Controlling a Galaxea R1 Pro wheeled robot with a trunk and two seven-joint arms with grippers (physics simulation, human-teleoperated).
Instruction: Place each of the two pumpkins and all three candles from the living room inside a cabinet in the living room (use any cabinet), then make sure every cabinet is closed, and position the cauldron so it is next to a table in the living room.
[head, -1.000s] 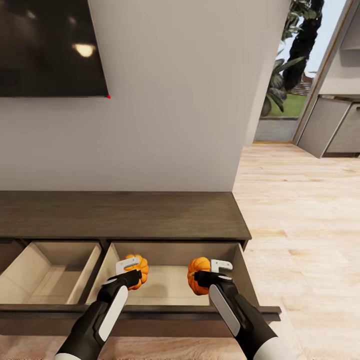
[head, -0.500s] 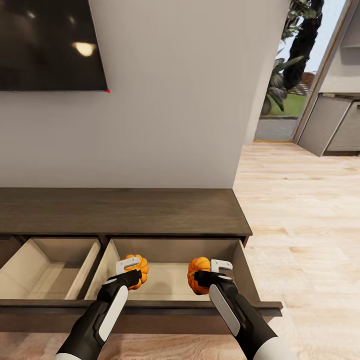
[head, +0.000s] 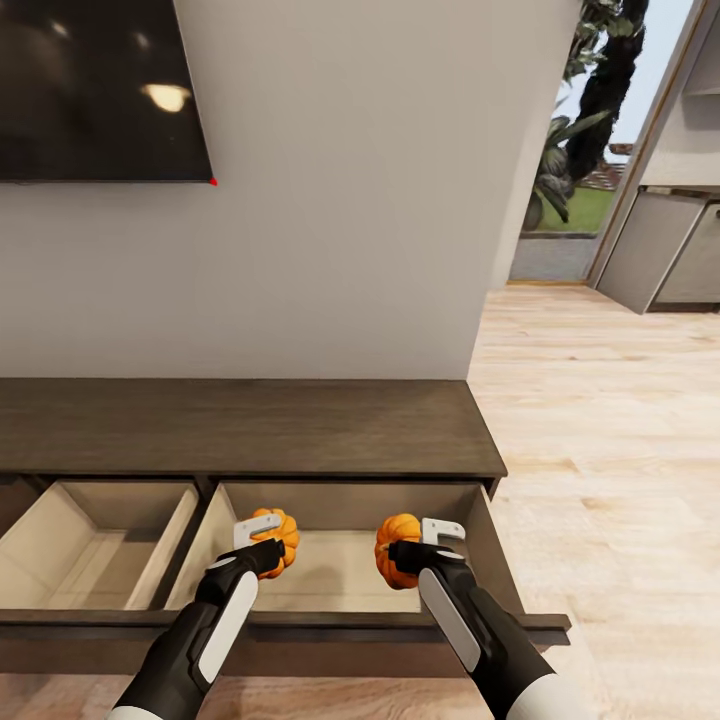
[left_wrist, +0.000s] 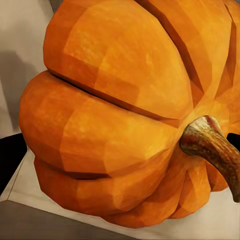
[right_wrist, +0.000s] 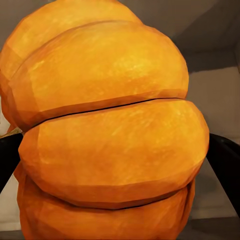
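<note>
Two orange ribbed pumpkins hang over the open right-hand drawer of the cabinet, each pinched in a claw; the left pumpkin sits in the left gripper, the right pumpkin in the right gripper, and both are held above the drawer's pale beige floor, near its middle and apart from each other; whether either touches the floor cannot be told. In the left wrist view the left pumpkin fills most of the picture, its curved brown stem pointing sideways, so it is held tilted on its side; in the right wrist view the right pumpkin shows its stacked ribs, with dark finger edges at either side. The cabinet is a long low dark-brown unit against a white wall; a second drawer beside the first stands pulled out too, its pale inside showing. A dark screen hangs on the wall above; pale wood flooring runs off to the right toward a doorway with greenery beyond.
</note>
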